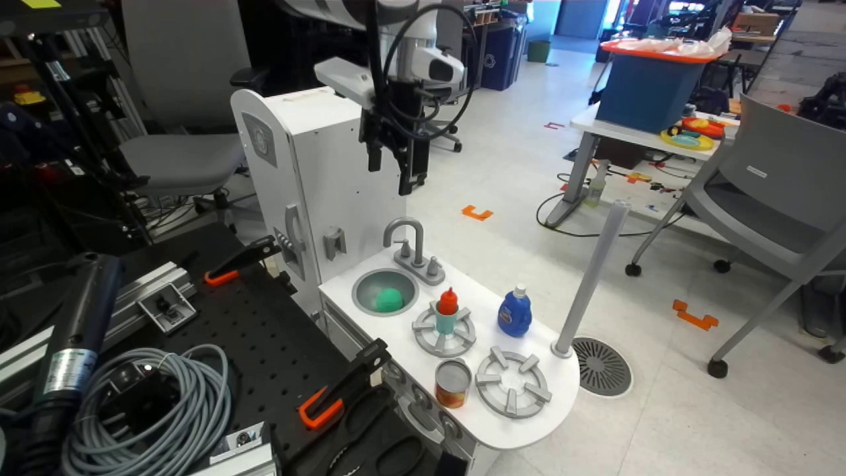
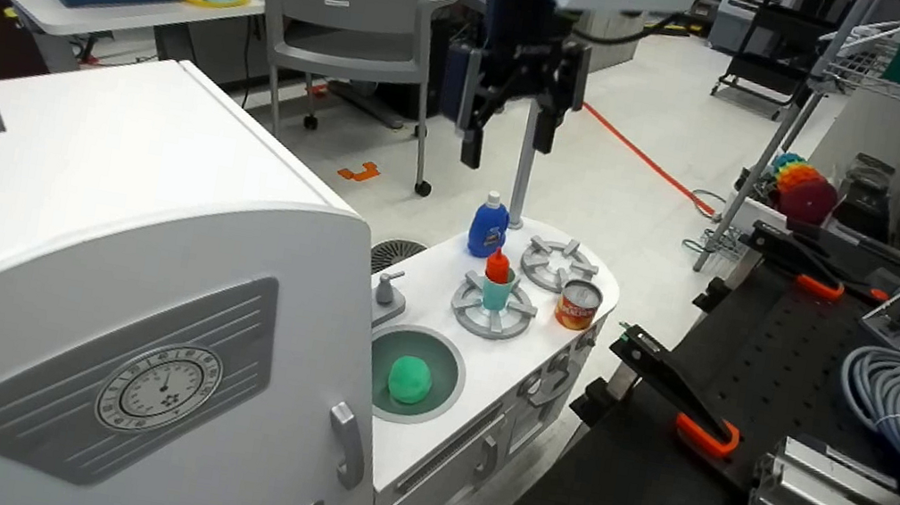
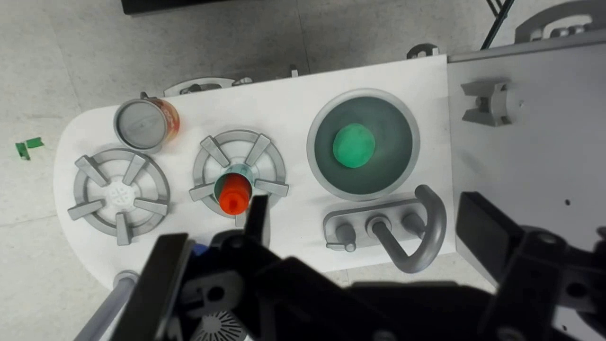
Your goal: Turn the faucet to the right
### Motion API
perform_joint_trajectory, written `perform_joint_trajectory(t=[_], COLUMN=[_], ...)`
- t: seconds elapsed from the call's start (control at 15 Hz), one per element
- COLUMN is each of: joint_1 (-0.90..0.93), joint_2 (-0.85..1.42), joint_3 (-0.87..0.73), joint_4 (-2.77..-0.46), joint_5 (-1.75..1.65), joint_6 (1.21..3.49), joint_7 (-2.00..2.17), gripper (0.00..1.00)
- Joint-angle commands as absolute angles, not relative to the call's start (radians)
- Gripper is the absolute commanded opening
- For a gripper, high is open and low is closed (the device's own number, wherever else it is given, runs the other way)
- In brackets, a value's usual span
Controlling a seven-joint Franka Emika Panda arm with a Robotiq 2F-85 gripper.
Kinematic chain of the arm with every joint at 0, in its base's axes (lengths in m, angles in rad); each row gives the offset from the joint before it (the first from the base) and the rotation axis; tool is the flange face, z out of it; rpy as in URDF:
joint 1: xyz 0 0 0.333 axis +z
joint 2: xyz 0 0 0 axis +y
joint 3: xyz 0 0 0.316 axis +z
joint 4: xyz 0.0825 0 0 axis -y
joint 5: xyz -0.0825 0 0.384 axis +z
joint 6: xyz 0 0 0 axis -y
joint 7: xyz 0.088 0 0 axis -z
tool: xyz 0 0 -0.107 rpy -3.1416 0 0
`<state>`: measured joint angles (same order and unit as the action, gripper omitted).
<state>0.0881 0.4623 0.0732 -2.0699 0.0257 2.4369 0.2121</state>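
Grey arched faucet point(image 1: 419, 248), beside the round sink point(image 1: 378, 278) (green ball point(image 1: 388, 301) inside), black fingers point(image 1: 375, 158) wide apart, higher up

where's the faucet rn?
In the wrist view, the faucet is right of centre, just below the sink basin in the picture, with the white side panel to its right.

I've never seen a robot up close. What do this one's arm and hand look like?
The arm, as far as it shows, is whitish with rounded housings and a dark oval patch. A black cable forms a big loop. The gripper is black, with jointed linkages and two blocky fingers. I see no sleeve, and no markings I can read.
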Motion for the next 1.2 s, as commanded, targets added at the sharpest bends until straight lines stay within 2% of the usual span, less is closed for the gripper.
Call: perform_joint_trajectory(t=[0.0, 0.47, 1.13], joint_1=[0.130, 0.212, 0.303], joint_2=[0.659, 0.893, 1.072], joint_3=[0.049, 0.033, -0.028], joint_4=[-1.888, -1.685, -1.547], joint_5=[0.024, 0.021, 0.003], joint_6=[2.486, 2.531, 2.620], joint_7=[0.247, 0.276, 0.300], gripper=[1.00, 1.00, 1.00])
